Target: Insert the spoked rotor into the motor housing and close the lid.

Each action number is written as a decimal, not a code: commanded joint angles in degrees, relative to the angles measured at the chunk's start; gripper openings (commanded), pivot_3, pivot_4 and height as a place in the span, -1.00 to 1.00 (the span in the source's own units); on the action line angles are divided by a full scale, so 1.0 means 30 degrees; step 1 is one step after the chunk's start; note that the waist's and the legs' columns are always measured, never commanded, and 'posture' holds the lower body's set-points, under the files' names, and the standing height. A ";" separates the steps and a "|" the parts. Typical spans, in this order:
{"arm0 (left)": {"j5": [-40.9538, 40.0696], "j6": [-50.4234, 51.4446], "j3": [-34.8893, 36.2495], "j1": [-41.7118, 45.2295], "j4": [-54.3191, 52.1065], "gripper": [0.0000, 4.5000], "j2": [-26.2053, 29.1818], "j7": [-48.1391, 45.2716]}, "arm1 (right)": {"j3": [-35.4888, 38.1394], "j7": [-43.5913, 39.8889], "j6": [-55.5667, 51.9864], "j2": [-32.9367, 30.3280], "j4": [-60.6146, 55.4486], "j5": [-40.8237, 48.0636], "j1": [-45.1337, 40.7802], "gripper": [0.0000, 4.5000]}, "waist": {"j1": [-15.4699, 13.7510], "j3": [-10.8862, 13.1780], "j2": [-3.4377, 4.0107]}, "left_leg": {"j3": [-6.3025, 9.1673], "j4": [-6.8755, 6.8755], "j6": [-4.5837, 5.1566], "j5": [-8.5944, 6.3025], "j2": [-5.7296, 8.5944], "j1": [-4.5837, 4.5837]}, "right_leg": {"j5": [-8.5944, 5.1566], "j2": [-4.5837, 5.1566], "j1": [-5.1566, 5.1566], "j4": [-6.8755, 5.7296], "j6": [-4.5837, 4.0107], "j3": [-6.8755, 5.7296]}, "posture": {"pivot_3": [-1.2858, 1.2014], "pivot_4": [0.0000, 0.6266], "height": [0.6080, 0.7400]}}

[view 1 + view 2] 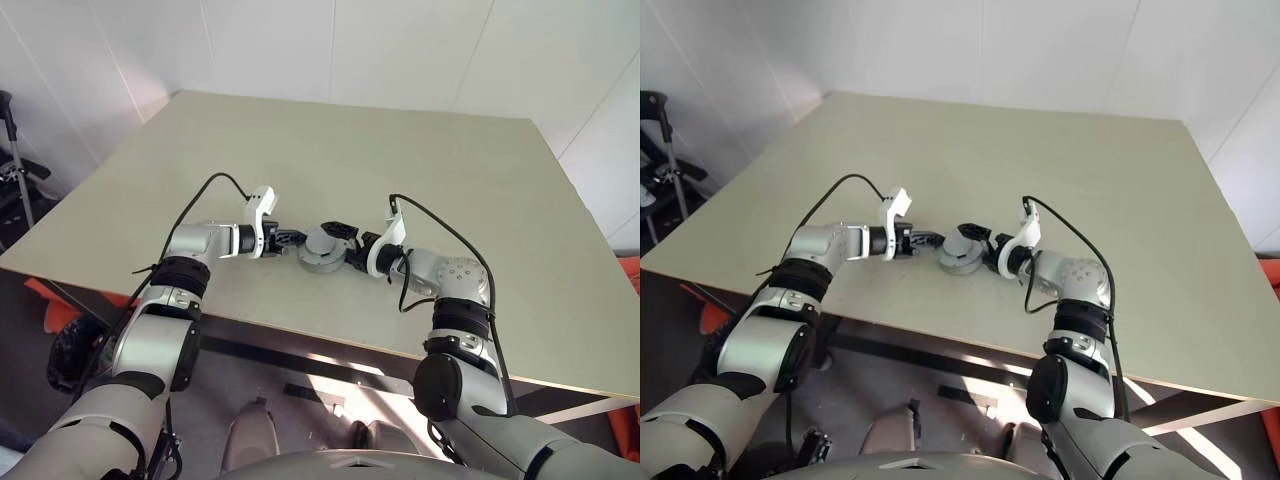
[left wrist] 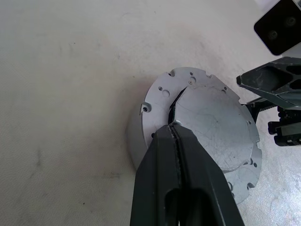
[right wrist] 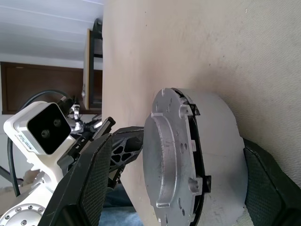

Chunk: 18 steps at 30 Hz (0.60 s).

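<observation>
Landmark: motor housing [image 1: 322, 249], standing on the pale table [image 1: 420, 170] close to its near edge, midway between the two arms.

Near side of the housing, robot's left: left gripper [image 2: 173, 128] reaches in from that side, jaws pressed together with no gap visible. In the left wrist view the closed tips rest on top of the assembly at the rim of the lid [image 2: 211, 125], where a dark crescent slit opens between the lid and the flange around it. Nothing pinched between them.

Robot's right of the housing: right gripper [image 1: 345, 243], jaws spread wide. In the right wrist view its two fingers [image 3: 91, 181] stand one on each side of the housing body [image 3: 214, 136]; contact with the wall cannot be told.

On the housing: lid [image 3: 164, 155] sits on top as a flat silvery disc. The right wrist view shows a narrow dark seam between lid and body, so whether it is fully seated cannot be told.

Beyond the housing: bare tabletop to the far edge, then white wall.
</observation>
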<state>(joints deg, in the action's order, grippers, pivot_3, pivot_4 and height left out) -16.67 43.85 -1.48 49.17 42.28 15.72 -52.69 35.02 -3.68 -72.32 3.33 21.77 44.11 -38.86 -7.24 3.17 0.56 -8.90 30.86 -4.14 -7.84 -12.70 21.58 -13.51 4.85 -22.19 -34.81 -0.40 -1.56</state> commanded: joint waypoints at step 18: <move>0.0054 -0.0427 0.0096 0.0627 0.0130 -1.00 -0.0040 -0.0106 | -0.0223 -0.0538 -0.1260 0.1397 -0.2143 0.3139 -0.0704 0.98 | -0.0380 0.0001 0.0001 | 0.0014 0.0024 0.0010 -0.0005 -0.0002 0.0091 | 0.0037 -0.0002 -0.0055 0.0003 0.0060 -0.0011 | 0.03 -1.00 1.00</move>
<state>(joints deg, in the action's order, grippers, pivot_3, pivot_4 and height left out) -16.26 42.90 -1.10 49.47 43.35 16.50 -52.23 35.17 -4.17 -75.67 6.40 17.95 49.81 -38.36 -8.38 3.17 0.56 -8.86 30.94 -4.11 -7.85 -12.71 21.85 -13.40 4.84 -22.35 -34.80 -0.22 -1.59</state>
